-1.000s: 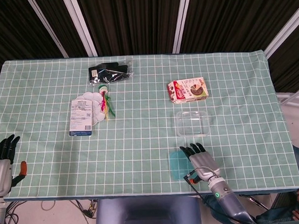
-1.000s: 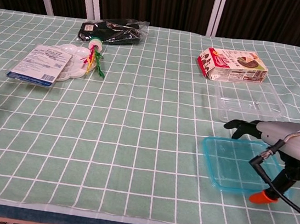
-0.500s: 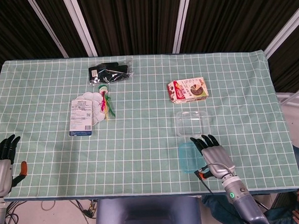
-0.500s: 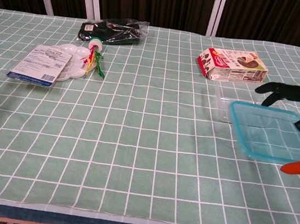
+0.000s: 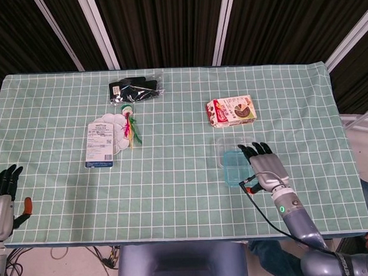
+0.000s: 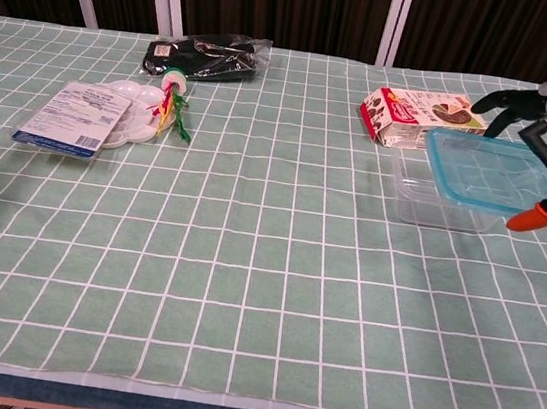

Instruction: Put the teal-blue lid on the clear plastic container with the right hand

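Over the right side of the green checked table point(image 5: 174, 193), my right hand point(image 5: 266, 167) carries the teal lid point(image 6: 494, 173), fingers clamped on its right edge; the lid hangs just above the clear container point(image 6: 436, 198), shifted toward me and not yet seated. What remains, I judge, is squaring it over the rim, lowering and letting go. My left hand point(image 5: 2, 198) waits off the near left edge holding nothing, fingers open.

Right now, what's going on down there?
Right hand holds teal-blue lid above clear container, not seated. Left hand idle, holding nothing. Snack box behind container.
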`<action>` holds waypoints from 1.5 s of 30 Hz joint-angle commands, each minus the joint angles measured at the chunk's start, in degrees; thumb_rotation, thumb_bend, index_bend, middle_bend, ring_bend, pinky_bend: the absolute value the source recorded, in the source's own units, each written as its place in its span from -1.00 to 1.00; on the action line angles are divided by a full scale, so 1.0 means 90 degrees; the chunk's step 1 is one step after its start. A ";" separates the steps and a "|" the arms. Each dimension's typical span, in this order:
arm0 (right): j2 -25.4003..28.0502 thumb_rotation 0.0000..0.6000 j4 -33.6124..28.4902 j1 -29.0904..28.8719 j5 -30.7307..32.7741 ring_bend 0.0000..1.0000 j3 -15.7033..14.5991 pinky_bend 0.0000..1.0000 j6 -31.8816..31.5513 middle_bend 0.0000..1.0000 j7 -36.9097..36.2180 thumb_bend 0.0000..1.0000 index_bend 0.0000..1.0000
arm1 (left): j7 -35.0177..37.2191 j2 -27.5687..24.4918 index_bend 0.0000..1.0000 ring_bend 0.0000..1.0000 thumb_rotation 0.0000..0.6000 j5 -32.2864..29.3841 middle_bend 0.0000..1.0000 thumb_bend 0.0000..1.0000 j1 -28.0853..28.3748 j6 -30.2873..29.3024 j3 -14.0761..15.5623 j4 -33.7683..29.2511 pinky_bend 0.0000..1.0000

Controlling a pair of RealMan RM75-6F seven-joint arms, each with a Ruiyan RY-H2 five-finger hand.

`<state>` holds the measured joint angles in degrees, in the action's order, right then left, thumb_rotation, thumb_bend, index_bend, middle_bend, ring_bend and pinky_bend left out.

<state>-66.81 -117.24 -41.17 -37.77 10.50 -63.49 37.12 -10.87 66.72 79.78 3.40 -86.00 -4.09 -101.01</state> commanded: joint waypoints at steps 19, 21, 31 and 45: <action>-0.0915 1.00 0.2217 -0.1822 0.2289 -0.92 0.0305 -1.00 0.0854 -0.27 0.0878 -0.63 -1.00 | 0.0053 -0.0082 -0.95 -1.00 1.00 -0.0403 -1.00 0.08 0.0080 0.0214 -0.0136 -0.0043 -1.00; -0.0964 1.00 0.2325 -0.1805 0.2211 -0.92 0.0284 -1.00 0.0927 -0.27 0.0755 -0.63 -1.00 | 0.0032 -0.0083 -0.95 -1.00 1.00 -0.0441 -1.00 0.08 0.0085 0.0232 -0.0139 -0.0046 -1.00; -0.1001 1.00 0.2394 -0.1679 0.1702 -0.92 0.0147 -1.00 0.1005 -0.27 0.0318 -0.63 -1.00 | -0.0044 -0.0077 -0.95 -1.00 1.00 -0.0519 -1.00 0.08 0.0092 0.0230 -0.0149 -0.0082 -1.00; -0.1028 1.00 0.2330 -0.1480 0.1160 -0.92 -0.0112 -1.00 0.0858 -0.27 -0.0021 -0.63 -1.00 | -0.0088 -0.0074 -0.94 -1.00 1.00 -0.0550 -1.00 0.08 0.0103 0.0222 -0.0146 -0.0091 -1.00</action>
<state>-75.99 -96.36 -54.55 -27.24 9.59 -55.68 36.99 -11.66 66.05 74.83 4.33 -84.00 -5.40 -101.83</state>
